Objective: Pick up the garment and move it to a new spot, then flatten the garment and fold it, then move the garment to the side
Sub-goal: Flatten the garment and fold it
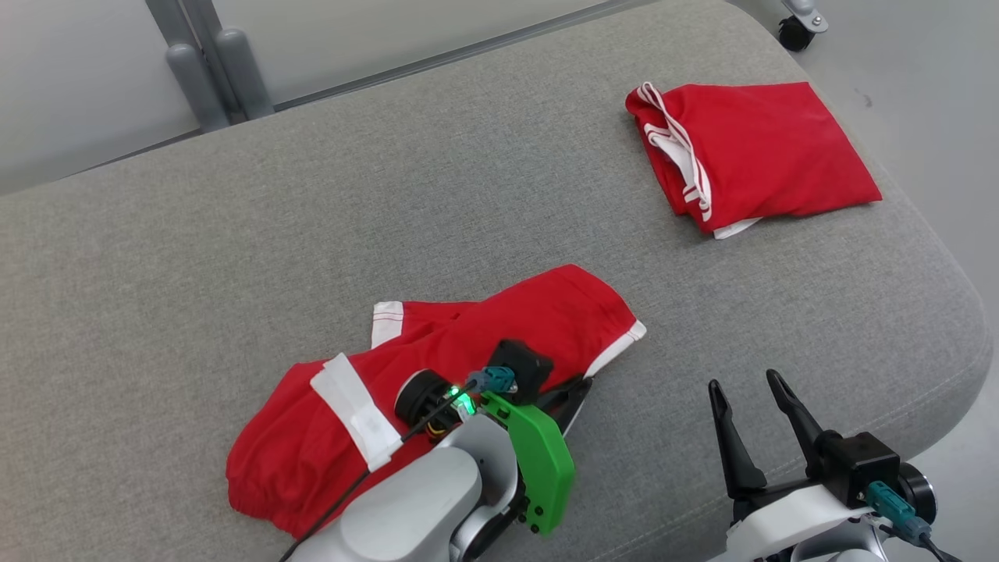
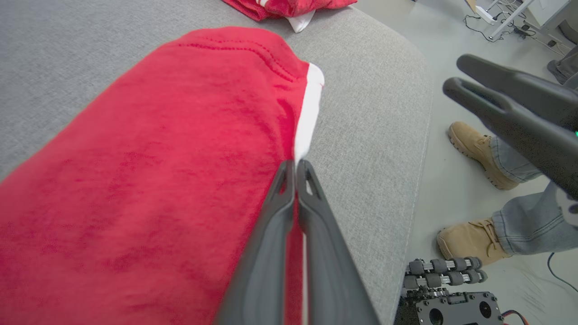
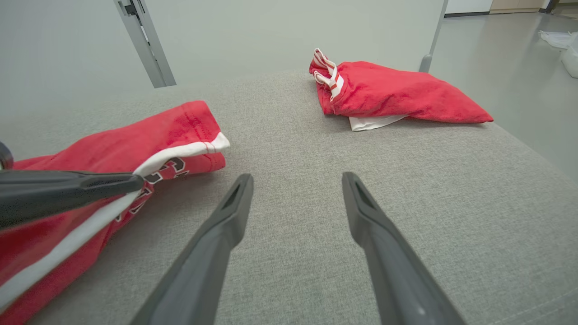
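A crumpled red garment with white trim lies on the near part of the grey cushion. My left gripper reaches over it, and the left wrist view shows its jaws pressed together on the white-trimmed hem at the garment's right edge. The right wrist view shows the same pinch, the left gripper on the white strip of the garment. My right gripper hovers open and empty over bare cushion to the right, its fingers spread wide.
A second red garment, folded, lies at the cushion's far right corner. The cushion's rounded edge drops to the floor, where a person's tan boots stand beside my base. Grey metal legs rise behind.
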Tool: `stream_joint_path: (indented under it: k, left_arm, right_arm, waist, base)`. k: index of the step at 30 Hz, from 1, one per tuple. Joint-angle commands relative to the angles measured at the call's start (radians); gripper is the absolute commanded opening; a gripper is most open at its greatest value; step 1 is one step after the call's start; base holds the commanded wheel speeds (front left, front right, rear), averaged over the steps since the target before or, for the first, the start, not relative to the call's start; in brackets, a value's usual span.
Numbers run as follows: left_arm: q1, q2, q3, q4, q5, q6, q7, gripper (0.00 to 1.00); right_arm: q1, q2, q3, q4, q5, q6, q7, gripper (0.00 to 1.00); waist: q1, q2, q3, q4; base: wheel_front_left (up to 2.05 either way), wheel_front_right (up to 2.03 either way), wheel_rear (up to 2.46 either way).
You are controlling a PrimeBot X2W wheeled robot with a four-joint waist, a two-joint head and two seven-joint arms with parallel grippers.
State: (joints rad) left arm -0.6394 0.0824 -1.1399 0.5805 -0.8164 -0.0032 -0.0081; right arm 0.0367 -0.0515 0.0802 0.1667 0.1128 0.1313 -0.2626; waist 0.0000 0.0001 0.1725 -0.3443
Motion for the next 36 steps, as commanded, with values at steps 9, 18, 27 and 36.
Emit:
stream_joint_path:
  k: [9, 18, 27, 36]
  left_arm:
    - [0.06, 0.006, -0.045, -0.03, 0.011, -0.009, -0.013, 1.0]
    - [0.097, 0.043, 0.047, -0.098, -0.023, 0.01, -0.181, 1.0]
    - [0.286, 0.182, 0.285, -0.285, 0.073, 0.139, -0.256, 1.0]
    - [0.647, 0.151, 0.636, -0.441, 0.288, 0.128, -0.257, 1.0]
  right_arm:
    - [0.001, -0.001, -0.001, 0.008, 0.009, -0.001, -0.002, 1.0]
    - [0.021, -0.007, -0.015, -0.008, -0.012, -0.001, -0.002, 1.0]
    - [0.04, -0.044, -0.036, -0.067, -0.039, -0.001, -0.002, 1.0]
    - [0.07, -0.065, -0.071, -0.093, -0.047, -0.001, -0.002, 1.0]
  waist:
    - [0.0, -0.0001, 0.018, -0.02]
    - [0.0, -0.0001, -0.013, 0.025]
    - [0.0, -0.0001, -0.093, 0.157]
    - [0.0, -0.0001, -0.165, 0.301]
  base:
    - [0.0, 0.0, 0.0]
    - [0.0, 0.0, 0.0]
    - [0.0, 0.0, 0.0]
    - [0.0, 0.0, 0.0]
